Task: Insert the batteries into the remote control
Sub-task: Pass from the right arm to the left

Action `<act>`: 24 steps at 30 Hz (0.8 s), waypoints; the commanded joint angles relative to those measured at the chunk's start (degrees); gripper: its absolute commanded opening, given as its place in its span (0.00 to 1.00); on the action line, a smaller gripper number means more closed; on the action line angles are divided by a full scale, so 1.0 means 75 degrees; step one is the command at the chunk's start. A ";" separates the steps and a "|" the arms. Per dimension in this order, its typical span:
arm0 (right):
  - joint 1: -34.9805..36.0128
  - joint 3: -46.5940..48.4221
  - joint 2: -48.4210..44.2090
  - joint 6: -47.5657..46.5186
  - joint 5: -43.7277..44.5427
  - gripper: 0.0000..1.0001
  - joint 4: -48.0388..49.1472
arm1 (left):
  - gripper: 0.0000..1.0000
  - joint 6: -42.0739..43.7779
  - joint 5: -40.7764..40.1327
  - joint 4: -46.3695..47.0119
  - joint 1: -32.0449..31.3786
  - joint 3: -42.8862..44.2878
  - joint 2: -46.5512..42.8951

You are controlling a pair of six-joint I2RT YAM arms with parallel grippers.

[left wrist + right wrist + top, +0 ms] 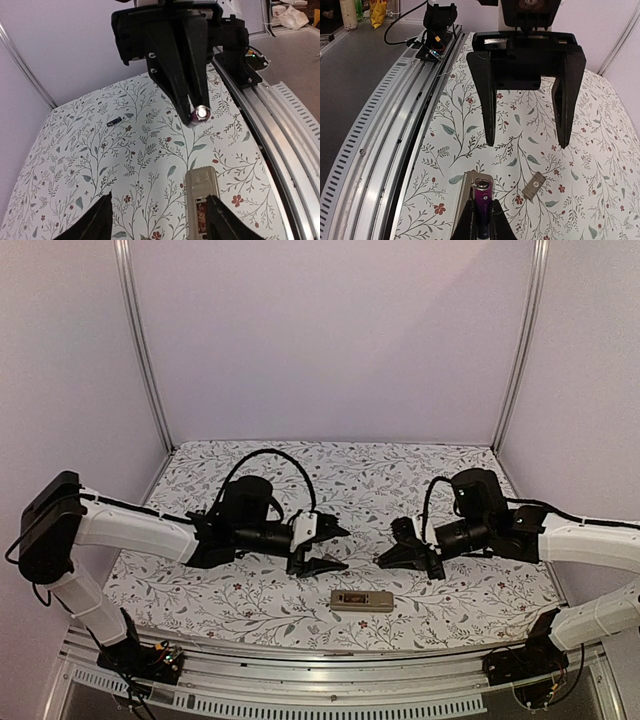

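The right hand (384, 560) is clamped on a battery (482, 196) high above the remote (362, 601) lying on the floral bench (240, 605), the left hand (526, 144) opposite gapes empty, and a second battery (115, 120) lies well apart.

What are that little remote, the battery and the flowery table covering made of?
The remote looks like matte beige moulded plastic. The battery shows a glossy purple wrap and a shiny metal end. The covering is matte printed cloth or vinyl; I can't tell which.

White-shelled, black-jointed, looped with black cable: the left arm (135, 530) and right arm (590, 540) ended in a black left gripper (346, 548) and right gripper (383, 561).
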 commanded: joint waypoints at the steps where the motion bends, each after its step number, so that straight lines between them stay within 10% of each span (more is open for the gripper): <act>1: 0.0024 0.0439 0.0042 -0.0556 -0.0230 0.00 0.0438 | 0.62 0.0112 0.0625 0.0062 -0.0027 0.0260 0.0016; 24: 0.0027 0.1236 0.0685 -0.0518 0.0178 0.00 -0.0208 | 0.36 0.0787 0.0828 -0.1806 -0.0363 0.1899 0.0549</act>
